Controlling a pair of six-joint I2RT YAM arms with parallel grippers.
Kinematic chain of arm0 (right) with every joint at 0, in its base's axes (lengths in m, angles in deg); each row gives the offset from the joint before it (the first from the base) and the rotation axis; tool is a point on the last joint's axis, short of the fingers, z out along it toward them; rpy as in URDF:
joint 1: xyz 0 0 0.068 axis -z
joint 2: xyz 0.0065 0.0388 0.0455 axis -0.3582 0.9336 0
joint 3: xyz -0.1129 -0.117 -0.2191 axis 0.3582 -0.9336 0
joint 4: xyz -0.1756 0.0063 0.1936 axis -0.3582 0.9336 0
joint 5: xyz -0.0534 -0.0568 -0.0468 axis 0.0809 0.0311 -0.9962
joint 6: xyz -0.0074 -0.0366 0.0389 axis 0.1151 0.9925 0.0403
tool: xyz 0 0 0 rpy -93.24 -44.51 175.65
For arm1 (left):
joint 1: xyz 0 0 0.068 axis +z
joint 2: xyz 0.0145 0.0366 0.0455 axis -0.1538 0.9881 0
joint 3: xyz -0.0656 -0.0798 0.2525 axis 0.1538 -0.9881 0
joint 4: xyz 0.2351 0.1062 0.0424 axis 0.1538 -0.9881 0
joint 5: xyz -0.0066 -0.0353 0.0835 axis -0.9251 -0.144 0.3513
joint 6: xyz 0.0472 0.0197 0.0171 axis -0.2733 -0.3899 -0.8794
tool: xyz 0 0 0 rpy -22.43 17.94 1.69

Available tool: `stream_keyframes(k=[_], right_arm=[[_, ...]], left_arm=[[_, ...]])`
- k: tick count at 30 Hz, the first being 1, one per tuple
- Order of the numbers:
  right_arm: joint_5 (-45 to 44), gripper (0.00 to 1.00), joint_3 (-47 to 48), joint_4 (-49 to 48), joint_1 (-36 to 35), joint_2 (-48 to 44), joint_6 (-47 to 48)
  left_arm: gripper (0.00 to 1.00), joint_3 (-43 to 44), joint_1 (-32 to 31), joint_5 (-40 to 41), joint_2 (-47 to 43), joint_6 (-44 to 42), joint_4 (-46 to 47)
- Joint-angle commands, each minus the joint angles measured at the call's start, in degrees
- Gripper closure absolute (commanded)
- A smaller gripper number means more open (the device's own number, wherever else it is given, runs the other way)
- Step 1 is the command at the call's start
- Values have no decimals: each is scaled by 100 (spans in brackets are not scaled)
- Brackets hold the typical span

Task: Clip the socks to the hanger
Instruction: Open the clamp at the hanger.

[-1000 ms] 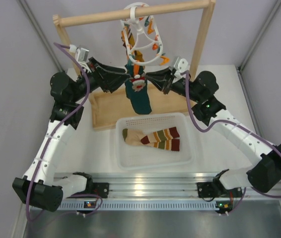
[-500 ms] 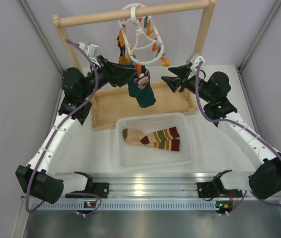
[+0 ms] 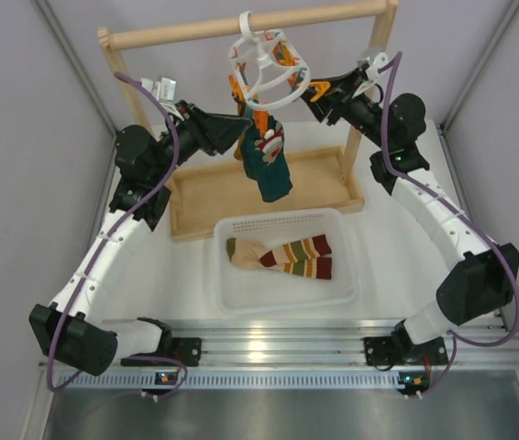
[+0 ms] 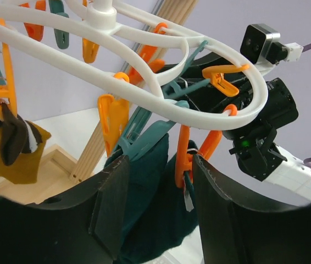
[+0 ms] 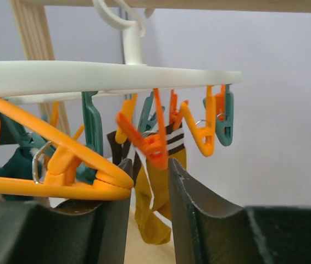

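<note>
The white oval hanger (image 3: 267, 66) hangs by its hook from the wooden rail, with orange and teal clips dangling. My left gripper (image 3: 244, 139) is part open around the dark teal sock (image 3: 267, 165) just under the ring. In the left wrist view the sock (image 4: 155, 203) fills the gap between my fingers (image 4: 111, 203), beside an orange clip (image 4: 184, 159). My right gripper (image 3: 318, 94) is at the ring's right side, jaws a narrow gap apart, with an orange clip (image 5: 158, 147) at their tips. The striped socks (image 3: 282, 257) lie in the basket.
A white basket (image 3: 227, 289) stands at the table's middle. A wooden tray (image 3: 204, 192) lies behind it, under the wooden rail frame (image 3: 186, 32). A mustard sock with a striped cuff (image 5: 156, 214) hangs clipped to the hanger, also in the left wrist view (image 4: 12, 157).
My left gripper has stayed at the teal sock up by the hanger. My right gripper has left the sock and risen up and back to the ring's right side. The hanger has swung.
</note>
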Motion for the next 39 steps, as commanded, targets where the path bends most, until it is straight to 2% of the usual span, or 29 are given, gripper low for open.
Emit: stream_keyframes(k=[1,3,10,13,17,25,28,31,35,39], right_arm=[[538,68,268,-383,-192,-36,-16],[547,71,145,-278,-332,-185,309],[635,69,-575,-32,-815,-739,1012],[582,69,-594,135,-1114,-801,1583],[573,69,-515,153,-1343,-713,1698],[582,70,-489,319,-1528,-792,1742],[337,60,-489,608,-1528,-914,1690],[82,56,-567,786,-1458,-1029,1533],[-164,53,-743,707,-1212,-1126,1093],[-376,56,-849,391,-1133,-1091,846]], left_arm=[[46,9,-15,99,-189,43,313],[47,-17,-15,90,-225,34,295],[48,-175,-15,-51,-374,131,445],[48,-149,-15,-77,-374,219,541],[48,-158,-15,-94,-418,333,621],[48,27,-24,134,-190,105,357],[50,106,-24,257,-111,17,252],[51,141,-16,388,-102,-132,111],[52,124,-7,424,-119,-255,32],[53,124,125,363,-93,-98,32]])
